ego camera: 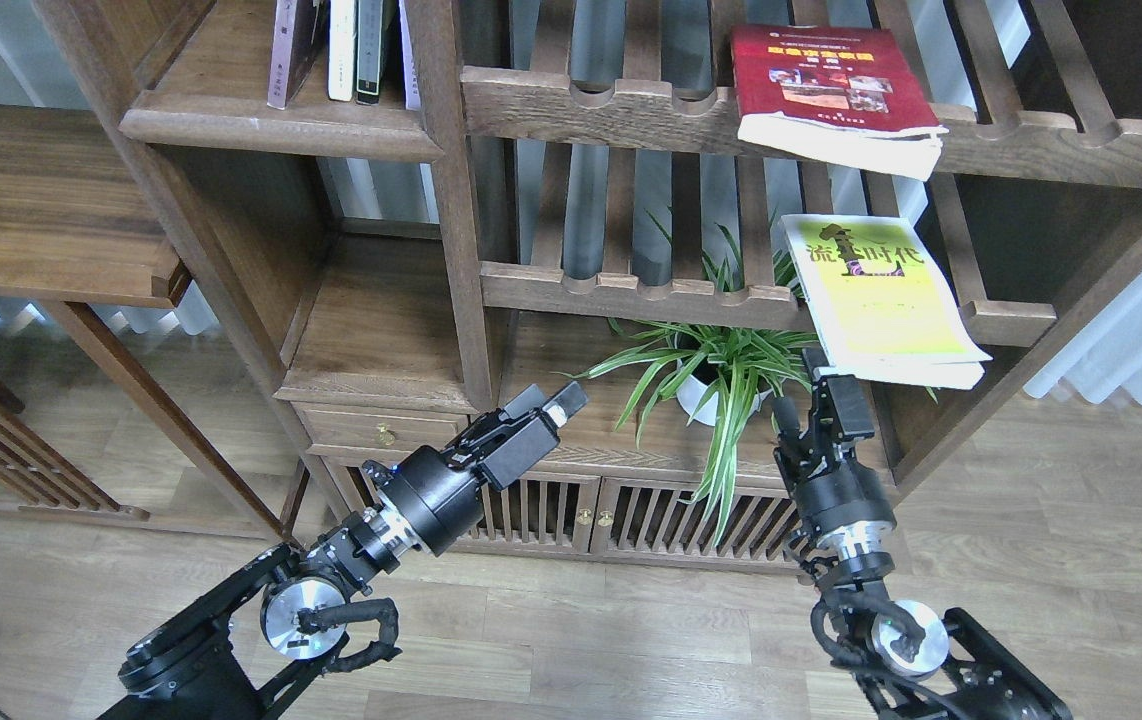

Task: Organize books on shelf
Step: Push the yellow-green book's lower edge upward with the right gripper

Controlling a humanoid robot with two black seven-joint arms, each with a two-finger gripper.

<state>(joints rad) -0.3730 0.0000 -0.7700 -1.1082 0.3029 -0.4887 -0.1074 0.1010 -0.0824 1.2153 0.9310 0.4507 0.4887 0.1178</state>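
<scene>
A yellow-green book (pixel 881 295) lies flat on the slatted middle shelf, and its near edge overhangs the rail. A red book (pixel 826 85) lies flat on the slatted upper shelf and also overhangs. Several books (pixel 341 50) stand upright in the upper left compartment. My right gripper (pixel 811 372) points up just below the yellow book's near left corner. Its fingers are dark and I cannot tell them apart. My left gripper (pixel 553 402) hovers in front of the lower shelf beside the centre post. It is slightly open and empty.
A potted spider plant (pixel 721 375) stands on the lower shelf between my two grippers, and its leaves hang over the cabinet doors (pixel 591 510). The wooden centre post (pixel 456 220) is close to my left gripper. A low wooden side table (pixel 41 210) is at the left.
</scene>
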